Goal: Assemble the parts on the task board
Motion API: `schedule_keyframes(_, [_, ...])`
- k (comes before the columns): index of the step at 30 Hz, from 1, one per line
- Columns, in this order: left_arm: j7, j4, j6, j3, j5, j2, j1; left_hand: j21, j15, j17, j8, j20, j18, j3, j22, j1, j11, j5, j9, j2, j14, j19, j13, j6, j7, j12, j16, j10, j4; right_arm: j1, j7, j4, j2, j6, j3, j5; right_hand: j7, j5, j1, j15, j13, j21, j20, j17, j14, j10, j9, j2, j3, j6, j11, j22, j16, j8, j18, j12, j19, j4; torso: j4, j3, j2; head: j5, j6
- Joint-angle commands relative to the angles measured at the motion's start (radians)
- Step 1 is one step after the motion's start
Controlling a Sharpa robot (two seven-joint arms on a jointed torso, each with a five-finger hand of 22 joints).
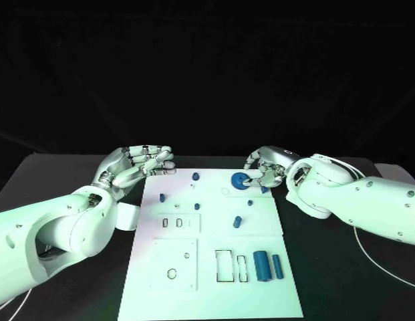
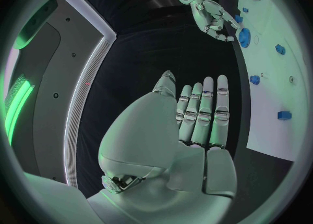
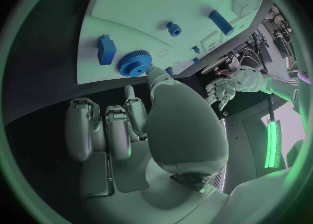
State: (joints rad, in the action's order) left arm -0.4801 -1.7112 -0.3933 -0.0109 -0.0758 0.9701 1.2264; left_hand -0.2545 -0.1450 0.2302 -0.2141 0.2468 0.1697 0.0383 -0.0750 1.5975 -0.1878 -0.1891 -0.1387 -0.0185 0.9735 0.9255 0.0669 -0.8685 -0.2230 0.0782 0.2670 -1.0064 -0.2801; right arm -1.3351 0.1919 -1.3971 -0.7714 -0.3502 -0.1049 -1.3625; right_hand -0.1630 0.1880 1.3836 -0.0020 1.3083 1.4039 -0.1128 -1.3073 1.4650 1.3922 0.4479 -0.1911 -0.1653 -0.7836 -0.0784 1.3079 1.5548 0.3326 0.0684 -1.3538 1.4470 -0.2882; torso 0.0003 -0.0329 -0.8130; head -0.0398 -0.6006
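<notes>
Nearest you on the task board (image 1: 159, 294): two blue cylinders (image 1: 268, 265) by its near right corner. Mid-board, several small blue parts (image 1: 236, 221), shapes hard to make out. Far edge: blue gear (image 1: 240, 179), right hand (image 1: 268, 168) touching it, grip unclear. Far left corner: left hand (image 1: 135, 164), fingers together, holding nothing.

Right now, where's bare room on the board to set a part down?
Free: the task board strip nearest the robot, below the two lying cylinders, and its near-left corner. Crowded: the far end, around the blue gear by the right hand.
</notes>
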Motion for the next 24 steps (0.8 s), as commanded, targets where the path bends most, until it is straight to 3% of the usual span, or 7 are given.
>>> schedule_keyframes(1, [-0.005,0.000,0.021,0.001,0.003,-0.004,0.001,0.004,0.000,0.002,0.003,0.005,0.014,-0.005,0.001,0.009,-0.003,-0.005,0.001,0.000,-0.005,0.001,0.000,0.004,-0.022,-0.006,-0.004,0.004,-0.001,0.001,0.006,0.018,0.015,0.009,-0.001,-0.023,-0.001,0.004,0.004,0.009,0.060,0.008,0.002,-0.233,0.099,0.010,0.001,0.003,0.006,0.008,-0.002,0.076,0.005,0.006,-0.020,-0.009,0.009,0.000,0.0000,0.0009,0.001,-0.002,-0.001])
schedule_keyframes(24, [-0.003,0.006,0.025,0.001,0.003,-0.011,0.001,0.004,0.000,0.002,0.003,0.005,0.014,-0.005,0.001,0.009,-0.003,-0.005,0.001,0.000,-0.005,0.001,0.000,0.004,-0.022,-0.006,-0.004,0.004,-0.001,0.019,-0.001,0.072,0.066,0.038,-0.007,-0.035,-0.001,0.006,0.008,0.010,0.072,0.017,0.001,-0.245,0.102,0.015,0.003,0.012,0.006,0.003,-0.002,0.087,0.010,0.015,-0.023,-0.021,0.015,0.002,-0.0007,0.0023,0.000,0.004,-0.006])
